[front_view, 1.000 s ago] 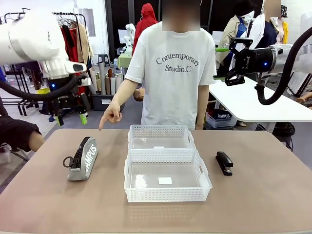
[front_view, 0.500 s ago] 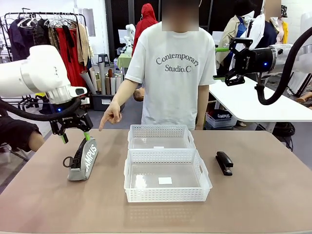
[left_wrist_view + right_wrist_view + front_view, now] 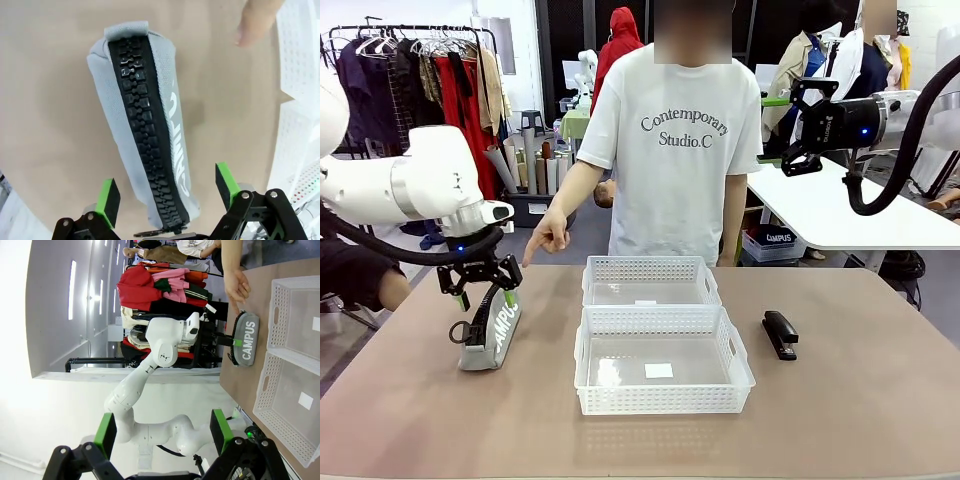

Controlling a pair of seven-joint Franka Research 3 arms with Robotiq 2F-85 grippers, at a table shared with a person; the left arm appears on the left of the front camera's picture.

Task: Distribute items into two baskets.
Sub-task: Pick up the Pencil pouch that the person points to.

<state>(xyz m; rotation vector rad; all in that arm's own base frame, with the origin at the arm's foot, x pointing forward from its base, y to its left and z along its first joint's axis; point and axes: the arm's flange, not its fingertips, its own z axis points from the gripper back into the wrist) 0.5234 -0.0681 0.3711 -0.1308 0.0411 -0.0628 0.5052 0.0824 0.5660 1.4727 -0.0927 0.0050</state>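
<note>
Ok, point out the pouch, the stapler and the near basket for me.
pouch [image 3: 145,127], left wrist view, on its black zipper.
stapler [image 3: 780,335], front view, middle of its top.
near basket [image 3: 660,400], front view, on its front wall.

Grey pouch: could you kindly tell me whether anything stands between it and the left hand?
Nothing visible does. The open left hand flanks the pouch at its near end; the person's finger lies beyond the far end.

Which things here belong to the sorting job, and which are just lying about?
Part of the job: grey CAMPUS zip pouch, black stapler, near white basket, far white basket, left gripper open over the pouch, the person's hand pointing near it.

Just about: clothes rack, white side table, box under it.
</note>
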